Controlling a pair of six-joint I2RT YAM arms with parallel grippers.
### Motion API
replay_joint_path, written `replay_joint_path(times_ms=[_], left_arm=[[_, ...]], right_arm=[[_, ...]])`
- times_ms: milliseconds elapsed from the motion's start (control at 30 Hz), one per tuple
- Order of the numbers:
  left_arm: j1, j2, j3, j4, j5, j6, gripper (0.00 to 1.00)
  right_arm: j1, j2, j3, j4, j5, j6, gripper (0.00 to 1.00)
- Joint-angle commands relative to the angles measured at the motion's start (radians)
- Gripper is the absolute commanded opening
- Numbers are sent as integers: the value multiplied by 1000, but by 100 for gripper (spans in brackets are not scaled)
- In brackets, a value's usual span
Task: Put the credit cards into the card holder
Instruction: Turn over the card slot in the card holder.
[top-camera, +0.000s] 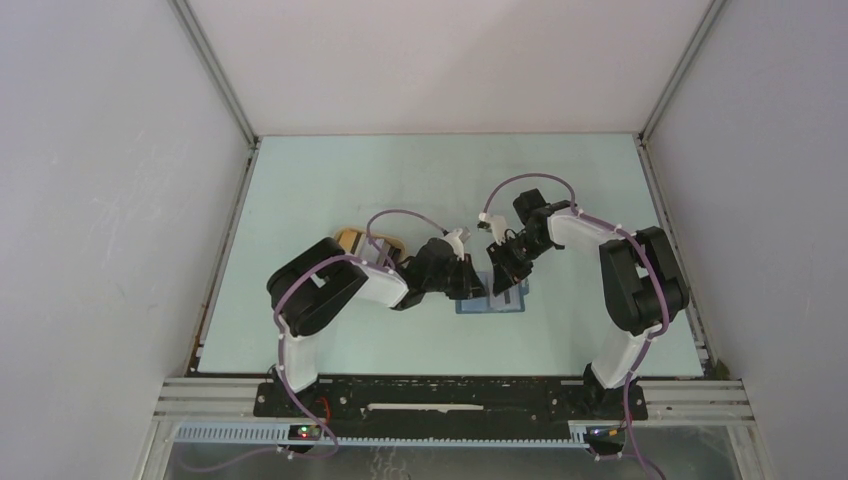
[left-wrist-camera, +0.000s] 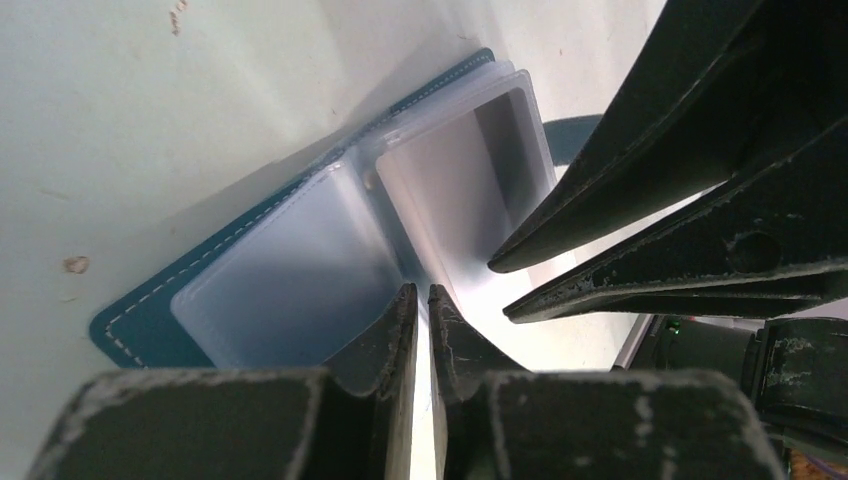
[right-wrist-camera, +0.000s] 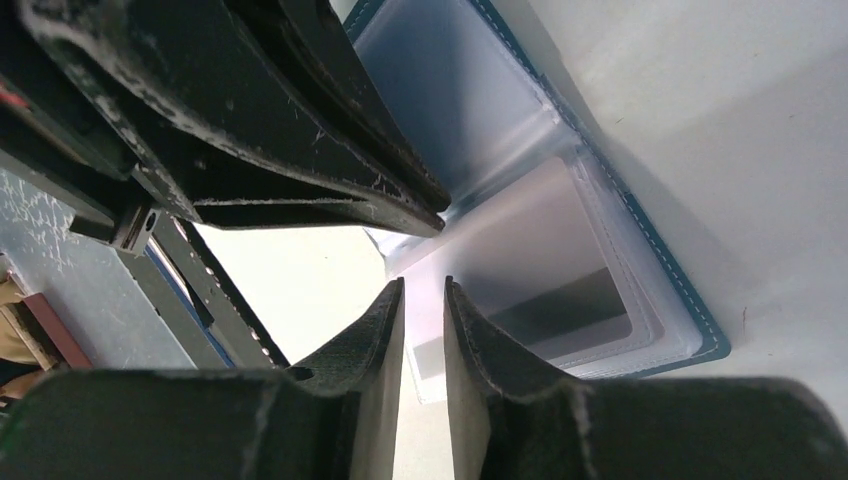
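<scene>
Pale green table stretches open toward its far edge. Mid-table, both claws crowd the opened teal fold-over card holder, hiding most of it from above. Left gripper jaws nearly meet at its clear plastic sleeves; whether they pinch one cannot be told. Right gripper stands narrowly apart above them. A dark strip inside one sleeve may be a card.

The card holder pairs a smooth teal stitched cover with frosted, glossy plastic sleeves.
</scene>
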Motion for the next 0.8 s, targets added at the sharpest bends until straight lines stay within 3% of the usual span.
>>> replay_joint_path(times_ms=[0, 333, 633, 767], left_arm=[[-17, 11, 28, -48, 24, 29, 14], [-17, -75, -54, 14, 2, 21, 18], [-15, -186, -110, 19, -16, 53, 23], [-8, -227, -144, 27, -20, 72, 24]], right_arm=[[-7, -38, 28, -10, -12, -10, 30], [-60, -116, 29, -60, 0, -89, 32], [-68, 16, 40, -68, 146, -59, 32], [-70, 12, 40, -73, 132, -65, 32]])
